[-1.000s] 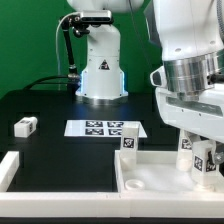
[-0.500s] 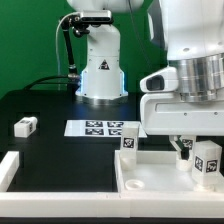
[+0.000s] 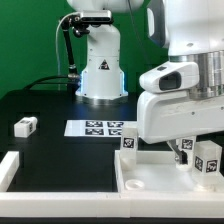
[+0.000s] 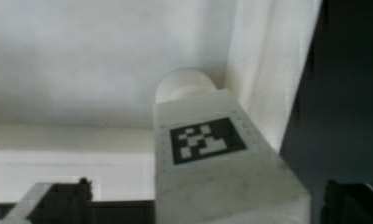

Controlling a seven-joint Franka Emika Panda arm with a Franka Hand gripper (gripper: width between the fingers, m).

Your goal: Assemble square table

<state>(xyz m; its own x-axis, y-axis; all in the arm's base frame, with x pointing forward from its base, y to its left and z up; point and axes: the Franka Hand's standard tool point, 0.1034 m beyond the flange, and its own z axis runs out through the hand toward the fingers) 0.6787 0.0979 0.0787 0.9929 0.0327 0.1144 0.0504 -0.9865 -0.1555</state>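
The square table panel (image 3: 150,178) lies at the front on the exterior view's right, recessed face up. White tagged legs stand upright on it: one at its far left corner (image 3: 128,141), one at the right edge (image 3: 207,158), and one partly hidden under my hand (image 3: 184,156). My gripper (image 3: 184,147) is around the leg at the right edge. In the wrist view the leg (image 4: 209,150) with its tag stands between my two fingers (image 4: 58,203). The jaws are spread wider than the leg, and there is a gap on one side. A fourth leg (image 3: 25,126) lies loose on the black table at the left.
The marker board (image 3: 100,129) lies flat in the middle of the table behind the panel. A long white border bar (image 3: 10,170) runs along the front left. The robot base (image 3: 100,70) stands at the back centre with cables to its left.
My hand has turned and opened wider. The leg under it has stayed standing on the panel.
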